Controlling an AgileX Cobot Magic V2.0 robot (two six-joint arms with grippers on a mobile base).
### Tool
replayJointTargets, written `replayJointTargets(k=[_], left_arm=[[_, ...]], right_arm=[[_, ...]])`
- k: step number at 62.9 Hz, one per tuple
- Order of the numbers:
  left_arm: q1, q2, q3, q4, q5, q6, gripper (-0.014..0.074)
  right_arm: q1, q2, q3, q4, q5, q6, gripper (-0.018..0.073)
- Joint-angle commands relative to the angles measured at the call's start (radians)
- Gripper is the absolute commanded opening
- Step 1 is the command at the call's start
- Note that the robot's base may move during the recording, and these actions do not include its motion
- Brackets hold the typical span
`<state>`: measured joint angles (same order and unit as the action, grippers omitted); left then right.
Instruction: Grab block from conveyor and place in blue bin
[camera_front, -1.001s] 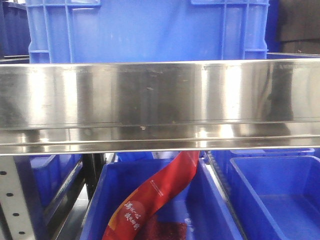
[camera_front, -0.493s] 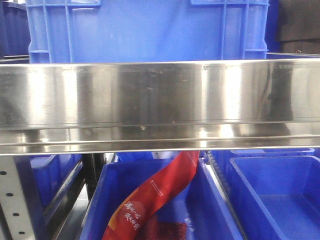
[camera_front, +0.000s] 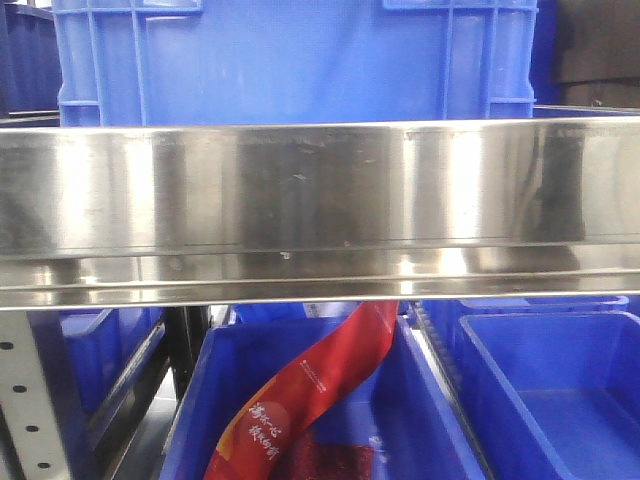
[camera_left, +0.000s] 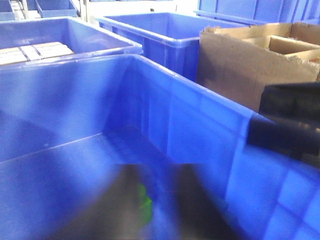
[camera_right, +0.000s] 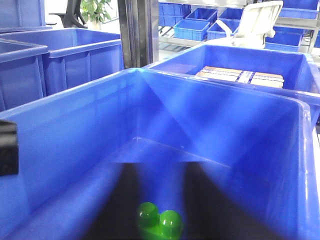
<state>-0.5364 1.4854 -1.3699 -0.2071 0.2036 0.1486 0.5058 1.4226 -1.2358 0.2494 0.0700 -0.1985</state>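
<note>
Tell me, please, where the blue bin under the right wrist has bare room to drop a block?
The blue bin floor is bare toward the far wall and corner. The near middle is crowded: a green block sits between the right gripper fingers.

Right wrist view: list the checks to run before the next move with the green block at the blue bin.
1. Right gripper over the open blue bin: ok.
2. Green block lined up between its fingers: ok.
3. Block gripped, or already lying in the bin: cannot tell; the fingers are blurred.
4. Left gripper clear of the drop: cannot tell; something green shows between its fingers too.
</note>
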Motion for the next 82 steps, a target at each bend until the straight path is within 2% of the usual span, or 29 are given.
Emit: replayJointTargets(k=[1,17,26,42,53,71,77,82], left_arm=[[0.005,-0.017,-0.009,0.029,-0.007,0.002,-0.0111],[0.005,-0.126,0.007,0.033,-0.009,0.002,-0.0111],[0.005,-0.214,0.096,0.033,-0.031,0.002,-0.0111],[0.005,-0.430,0.396,0.033,-0.141,0.002,-0.0111],[0.005,-0.622,0.608,0.033,-0.147,0.002,-0.0111],[0.008,-0.928,0.862,0.033,-0.183,0.002,-0.0111],[0.046,-1.025,0.918,0.033,-0.186,0.002,-0.0111],[0.109,-1.083,0.950,0.028,-0.184,0.002,-0.0111]], right_arm=[[0.001,-0.010,-0.010,0.001,-0.006,-0.007,-0.0167],[0.001,-0.094,-0.003,0.001,0.021,-0.007,-0.0162],[0.001,-0.159,0.047,0.001,0.014,-0.007,-0.0162],[0.001,-0.335,0.265,0.001,-0.052,-0.007,-0.0162],[0.001,-0.484,0.415,0.001,-0.076,-0.007,-0.0162],[0.001,-0.734,0.635,0.001,-0.101,-0.007,-0.0162],[-0.013,-0.811,0.734,0.001,-0.148,-0.007,-0.0162],[-0.063,-0.855,0.799,0.004,-0.168,-0.007,-0.0162]])
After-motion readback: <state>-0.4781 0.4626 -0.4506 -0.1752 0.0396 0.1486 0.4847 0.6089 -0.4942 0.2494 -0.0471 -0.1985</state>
